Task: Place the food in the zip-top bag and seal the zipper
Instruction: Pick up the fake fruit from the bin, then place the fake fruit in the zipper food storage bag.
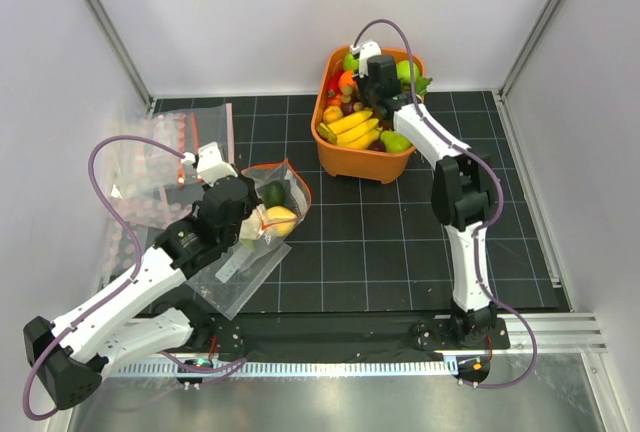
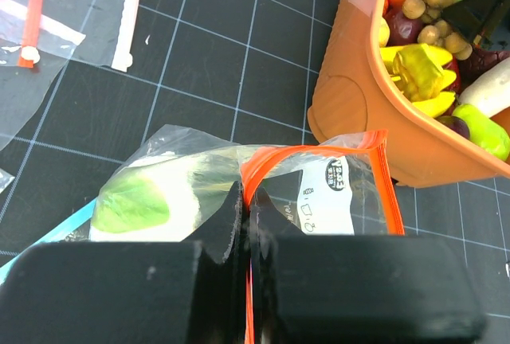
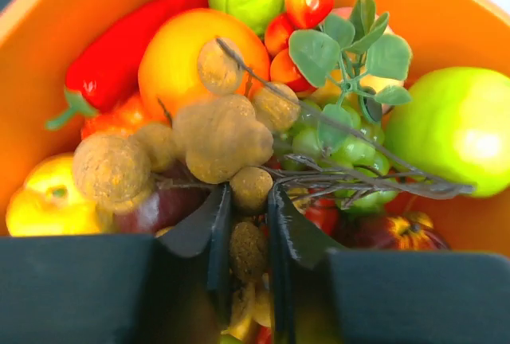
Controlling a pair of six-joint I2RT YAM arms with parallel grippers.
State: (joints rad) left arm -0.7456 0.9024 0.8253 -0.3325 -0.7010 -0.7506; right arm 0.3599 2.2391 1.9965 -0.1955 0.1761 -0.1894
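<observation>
The zip-top bag (image 1: pixel 268 220) lies at mid-left, its red-orange zipper (image 2: pixel 315 154) arched open. Inside it are a white cauliflower with green leaves (image 2: pixel 151 201), a yellow fruit (image 1: pixel 281 219) and a dark green piece (image 1: pixel 272 194). My left gripper (image 2: pixel 247 201) is shut on the zipper strip at the bag's mouth. My right gripper (image 3: pixel 249 201) is down in the orange basket (image 1: pixel 340 157), shut on the cluster of brown balls (image 3: pixel 219 141); one ball (image 3: pixel 250 189) sits between its fingertips.
The orange basket holds bananas (image 1: pixel 352 125), a green pear (image 1: pixel 396 142), an orange (image 3: pixel 195 53), a red pepper (image 3: pixel 127 53), green fruit (image 3: pixel 458 125) and more toy produce. Spare clear bags (image 1: pixel 160 167) lie at the far left, one with a teal strip (image 2: pixel 48 236).
</observation>
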